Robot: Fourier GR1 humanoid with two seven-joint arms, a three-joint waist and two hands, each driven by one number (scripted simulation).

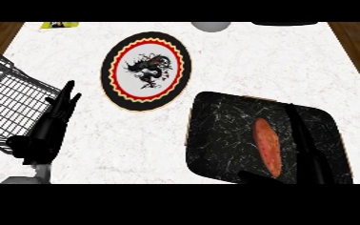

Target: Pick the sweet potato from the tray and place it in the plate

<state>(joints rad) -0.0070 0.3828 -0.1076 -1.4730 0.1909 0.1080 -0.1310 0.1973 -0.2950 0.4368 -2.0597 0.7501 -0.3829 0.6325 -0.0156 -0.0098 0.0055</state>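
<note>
The white desk (232, 71) carries a black tray (218, 138) at the near right and a round plate (145, 71) further off to its left. A wire rack (17, 100) sits at the left edge. The right hand (304, 148) hangs over the tray with fingers straight and apart, just beside the sweet potato (268, 145) lying lengthwise in the tray. It should close across the narrow middle. The left hand (49, 126) rests open, near left.

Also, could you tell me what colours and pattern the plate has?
The plate has a black rim, a red-and-yellow scalloped ring and a white centre with a black figure; head view.
</note>
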